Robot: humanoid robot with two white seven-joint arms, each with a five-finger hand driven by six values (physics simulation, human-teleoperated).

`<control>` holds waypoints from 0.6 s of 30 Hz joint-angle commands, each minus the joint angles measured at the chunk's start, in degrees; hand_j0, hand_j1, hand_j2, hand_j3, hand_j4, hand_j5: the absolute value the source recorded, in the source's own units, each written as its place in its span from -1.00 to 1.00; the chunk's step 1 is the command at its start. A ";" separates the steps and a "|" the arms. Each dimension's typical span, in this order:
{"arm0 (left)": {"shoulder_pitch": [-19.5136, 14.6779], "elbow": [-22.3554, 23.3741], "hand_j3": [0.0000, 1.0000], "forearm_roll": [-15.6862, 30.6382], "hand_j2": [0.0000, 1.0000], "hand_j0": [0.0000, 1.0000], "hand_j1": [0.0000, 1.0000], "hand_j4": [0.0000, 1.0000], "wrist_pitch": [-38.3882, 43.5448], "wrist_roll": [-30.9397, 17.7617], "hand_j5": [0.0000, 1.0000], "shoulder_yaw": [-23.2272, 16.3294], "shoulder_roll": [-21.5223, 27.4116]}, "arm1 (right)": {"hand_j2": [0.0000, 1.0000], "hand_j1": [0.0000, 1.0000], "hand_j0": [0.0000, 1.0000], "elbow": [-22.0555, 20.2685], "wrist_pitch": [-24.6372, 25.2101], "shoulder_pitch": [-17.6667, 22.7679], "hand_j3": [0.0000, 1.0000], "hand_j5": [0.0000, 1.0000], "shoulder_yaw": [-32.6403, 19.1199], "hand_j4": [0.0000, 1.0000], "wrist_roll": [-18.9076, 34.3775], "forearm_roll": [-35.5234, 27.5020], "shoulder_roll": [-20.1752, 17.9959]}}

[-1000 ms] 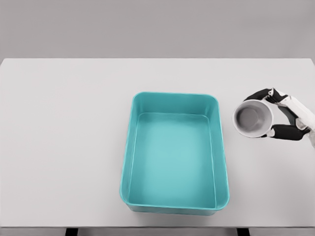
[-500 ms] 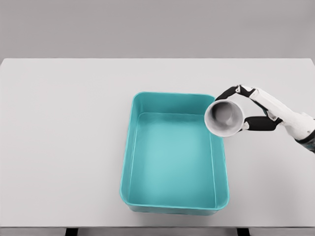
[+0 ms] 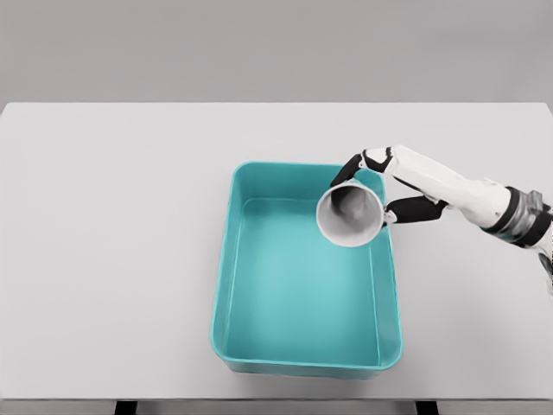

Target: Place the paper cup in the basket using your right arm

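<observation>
Head view: the right hand [image 3: 393,186] reaches in from the right edge on a white arm with a dark wrist band, stretched leftward over the desk [image 3: 112,242]. Its black-tipped fingers [image 3: 413,208] are clamped on the paper cup [image 3: 350,216], one set curling over the cup's far side and another pressing its near side, so the cup sits just left of the fingers. The cup is white outside and grey inside, and its open mouth faces the camera, tilted rather than upright.

Below and to the left of the fingers lies the basket [image 3: 226,259], a teal rectangular tub with rounded corners and a paler floor. The cup is held over the basket's far right corner, overlapping the right wall and part of the floor in the picture; whether it touches the rim I cannot tell. The rest of the basket stretches away from the fingers toward the near edge of the desk.

The desk is pale grey and runs the full width of the picture, with a plain grey wall [image 3: 276,47] behind it, beyond the fingers.
</observation>
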 commanded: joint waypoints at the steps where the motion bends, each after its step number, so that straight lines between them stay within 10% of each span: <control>1: 0.00 -0.01 1.00 0.01 1.00 1.00 1.00 1.00 0.01 -0.01 1.00 0.01 0.00 | -0.05 -0.05 -0.05 -0.04 0.16 0.00 -0.05 -0.05 2.17 -0.05 -0.03 0.43 -0.04; 12: 0.00 -0.01 1.00 0.01 1.00 1.00 1.00 1.00 0.01 -0.01 1.00 0.01 0.00 | 0.01 0.01 0.01 -0.39 0.16 -3.60 0.01 0.01 6.03 0.01 -0.03 4.12 -0.04; 16: 0.00 -0.01 1.00 0.01 1.00 1.00 1.00 1.00 0.01 -0.01 1.00 0.01 0.00 | 0.88 0.88 0.88 -0.39 0.16 -3.78 0.88 0.88 6.47 0.88 -0.03 4.56 -0.04; 18: 0.00 -0.01 1.00 0.01 1.00 1.00 1.00 1.00 0.01 -0.01 1.00 0.01 0.00 | 0.90 0.90 0.90 -0.57 0.16 -3.78 0.90 0.90 6.47 0.90 -0.03 4.73 -0.13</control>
